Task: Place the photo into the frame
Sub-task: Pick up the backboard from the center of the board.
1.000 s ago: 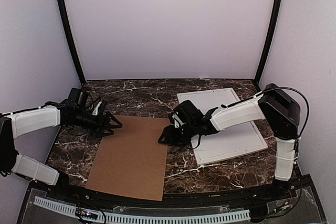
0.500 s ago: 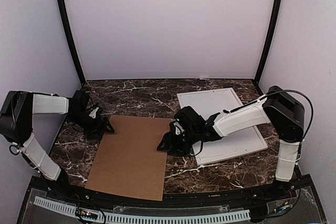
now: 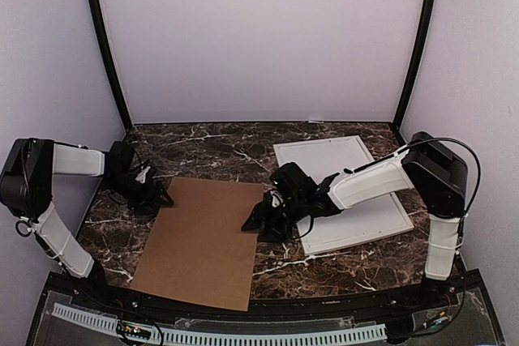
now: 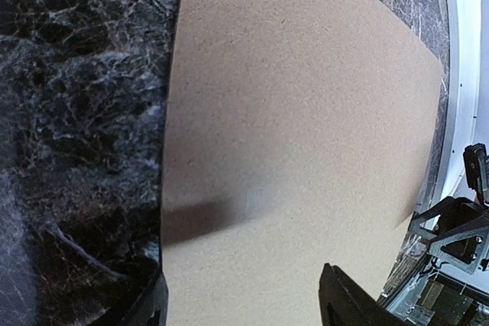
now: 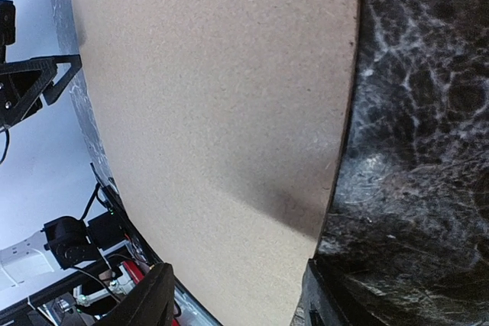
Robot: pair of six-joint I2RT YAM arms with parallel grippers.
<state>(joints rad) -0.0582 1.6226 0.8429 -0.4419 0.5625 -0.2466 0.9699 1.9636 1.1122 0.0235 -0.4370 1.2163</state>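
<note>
A brown cardboard sheet [image 3: 203, 241] lies flat on the marble table; the photo is not visible in any view. The white frame [image 3: 345, 192] lies at the back right, and its rail [image 4: 461, 74] shows in the left wrist view. My left gripper [image 3: 162, 198] is open at the sheet's left edge, one finger over marble and the other over the cardboard [image 4: 306, 112]. At the sheet's right edge my right gripper [image 3: 255, 223] is open too, spanning the cardboard [image 5: 214, 97] and the marble. Nothing sits clamped in either left gripper [image 4: 244, 303] or right gripper [image 5: 229, 299].
Dark marble tabletop [image 3: 219, 147] is bounded by white walls at the back and sides. The right arm reaches across the frame's middle. A perforated white strip [image 3: 219, 334] runs along the near edge by the arm bases.
The left arm has folded back and its gripper has slid left to the sheet's left edge. The right gripper has shifted slightly nearer along the sheet's right edge. The sheet has not moved.
</note>
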